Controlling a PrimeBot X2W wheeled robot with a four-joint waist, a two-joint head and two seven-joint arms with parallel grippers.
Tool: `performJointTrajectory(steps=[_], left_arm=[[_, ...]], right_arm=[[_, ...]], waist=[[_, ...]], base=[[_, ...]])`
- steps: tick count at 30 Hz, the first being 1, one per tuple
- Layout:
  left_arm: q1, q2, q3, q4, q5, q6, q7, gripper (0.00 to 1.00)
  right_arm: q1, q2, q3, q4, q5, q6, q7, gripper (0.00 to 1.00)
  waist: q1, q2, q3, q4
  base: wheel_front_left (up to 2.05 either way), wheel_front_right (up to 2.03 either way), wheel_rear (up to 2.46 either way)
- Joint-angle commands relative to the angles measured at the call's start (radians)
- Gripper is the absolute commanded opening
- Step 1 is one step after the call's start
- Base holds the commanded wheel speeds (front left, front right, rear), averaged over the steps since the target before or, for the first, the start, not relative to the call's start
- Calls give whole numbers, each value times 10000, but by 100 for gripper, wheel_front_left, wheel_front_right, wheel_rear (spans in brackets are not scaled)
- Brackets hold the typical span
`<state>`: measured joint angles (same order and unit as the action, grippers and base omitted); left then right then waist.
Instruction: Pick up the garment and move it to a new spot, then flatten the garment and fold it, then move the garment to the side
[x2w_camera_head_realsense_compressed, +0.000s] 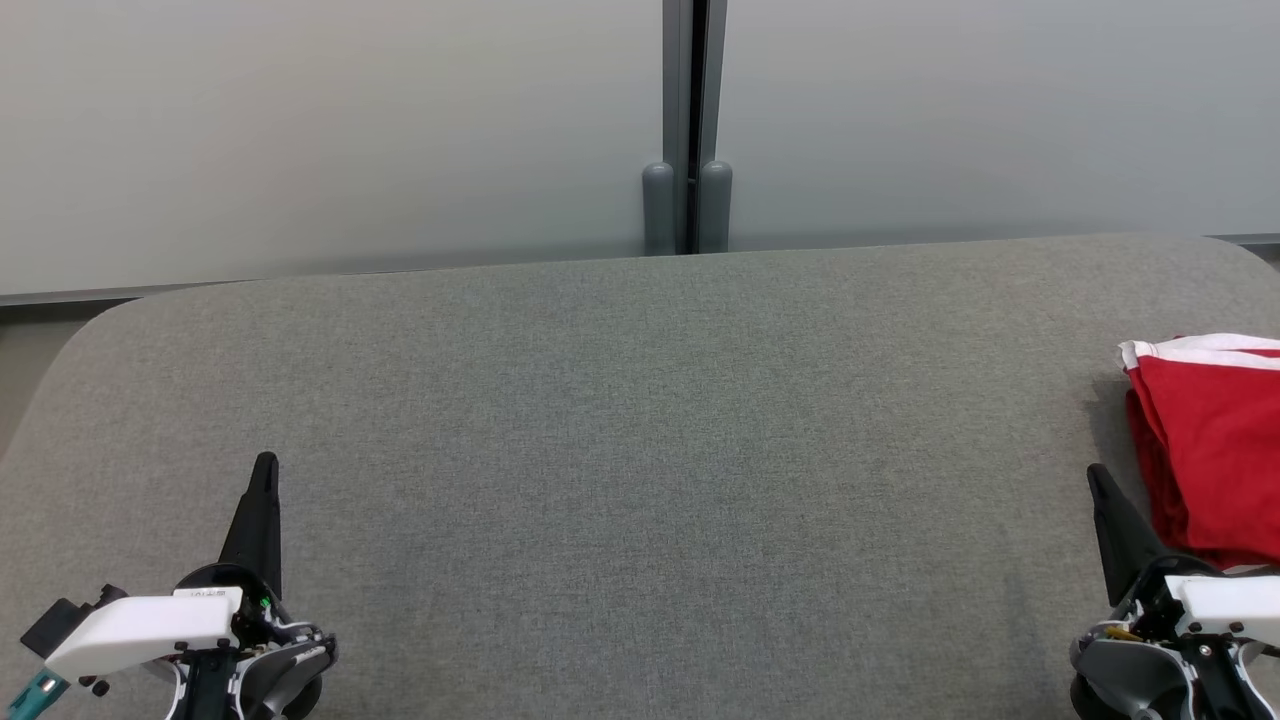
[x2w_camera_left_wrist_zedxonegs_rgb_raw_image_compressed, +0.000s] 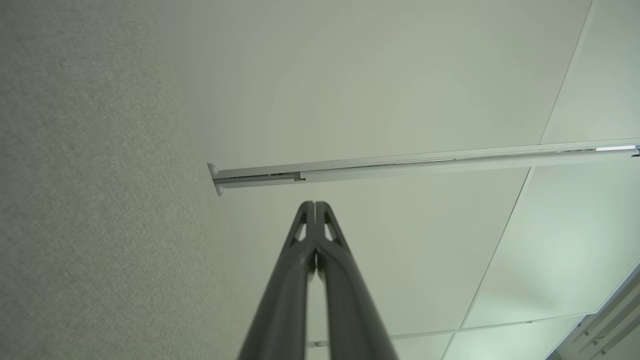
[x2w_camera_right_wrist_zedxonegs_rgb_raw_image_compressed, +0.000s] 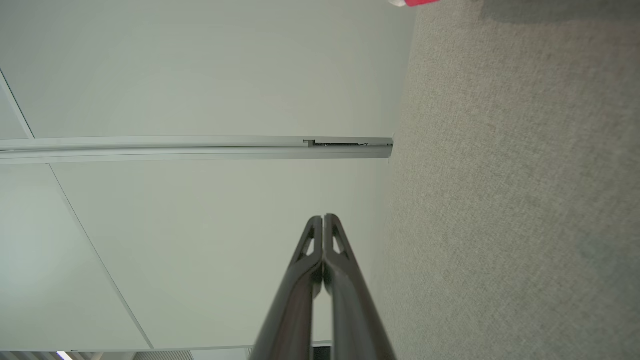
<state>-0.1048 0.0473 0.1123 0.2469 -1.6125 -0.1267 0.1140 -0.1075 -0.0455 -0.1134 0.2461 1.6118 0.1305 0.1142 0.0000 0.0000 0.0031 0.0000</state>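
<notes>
The garment (x2w_camera_head_realsense_compressed: 1215, 450) is found at the far right edge of the grey padded surface (x2w_camera_head_realsense_compressed: 640, 450), partly cut off by the head view's border, and a sliver of it is caught at the top of the right wrist view (x2w_camera_right_wrist_zedxonegs_rgb_raw_image_compressed: 417, 2). It is red knit cloth with a white band along its far edge, stacked in several soft layers with rounded fold lines on its left side. It is therefore judged to be folded and set aside, with the last step at or near its end. Should any further shifting be wanted, all layers ought to be pinched together at the near left corner and the stack slid low along the surface, so that the folds are not shaken open. The right gripper (x2w_camera_head_realsense_compressed: 1097, 475) is seen just beside the garment's near left corner, not touching it, its dark tapered fingers pressed together on nothing (x2w_camera_right_wrist_zedxonegs_rgb_raw_image_compressed: 323, 217). The left gripper (x2w_camera_head_realsense_compressed: 265, 470) is placed well apart from the garment, across the surface, likewise clenched and empty (x2w_camera_left_wrist_zedxonegs_rgb_raw_image_compressed: 315, 204). The surface is a coarse woven upholstery with rounded corners, bare away from the garment. Beyond the garment, smooth pale wall panels (x2w_camera_head_realsense_compressed: 330, 130) are joined at a dark upright post (x2w_camera_head_realsense_compressed: 688, 120).
</notes>
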Motion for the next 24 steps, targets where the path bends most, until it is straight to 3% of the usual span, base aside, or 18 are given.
performJointTrajectory(steps=[1,24], left_arm=[[-109,56,42,-31,-14,-78,32,0],[-109,56,42,-31,-14,-79,32,0]], right_arm=[[-50,-88,-18,-23,23,4,35,0],[-49,-89,-17,-23,23,4,34,0]], waist=[[0,0,0,0],[0,0,0,0]], base=[[0,0,0],[0,0,0]])
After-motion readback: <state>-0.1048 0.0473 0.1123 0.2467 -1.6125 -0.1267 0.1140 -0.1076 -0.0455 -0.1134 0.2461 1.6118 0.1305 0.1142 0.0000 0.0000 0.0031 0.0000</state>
